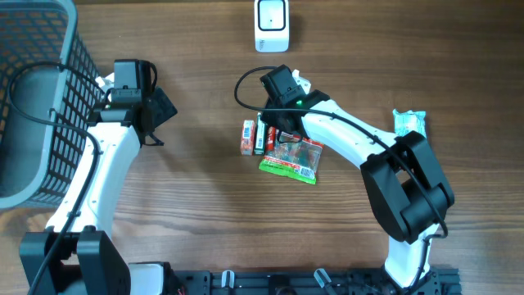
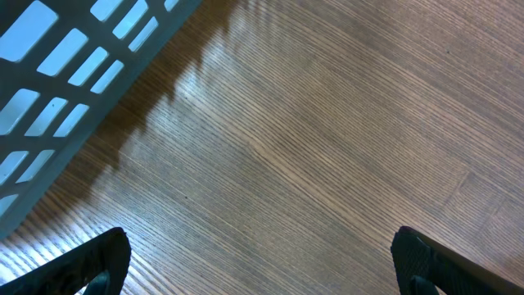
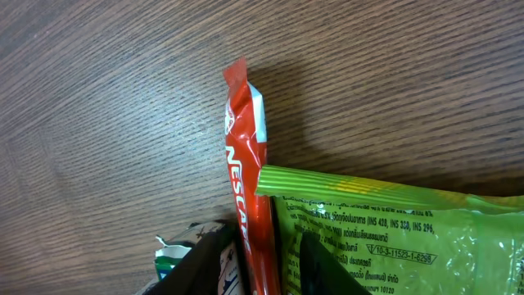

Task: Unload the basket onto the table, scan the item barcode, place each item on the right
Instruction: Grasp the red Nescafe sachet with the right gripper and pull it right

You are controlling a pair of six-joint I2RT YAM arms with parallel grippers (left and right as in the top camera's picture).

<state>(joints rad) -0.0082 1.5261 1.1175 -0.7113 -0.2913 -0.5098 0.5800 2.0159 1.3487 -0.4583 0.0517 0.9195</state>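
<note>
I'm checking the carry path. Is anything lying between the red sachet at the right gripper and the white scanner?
Nothing visible does. Bare table separates the red sachet from the white scanner; only the right arm's own black cable loops nearby.

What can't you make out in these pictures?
- Whether the right gripper grips the red sachet: the right wrist view shows its fingertips on either side of it, but not whether they touch it; overhead, the right arm covers them.
- Barcode on the green packet: overhead, too small to read; cut off in the right wrist view.
- Teal packet: overhead, the right arm hides part of it.
</note>
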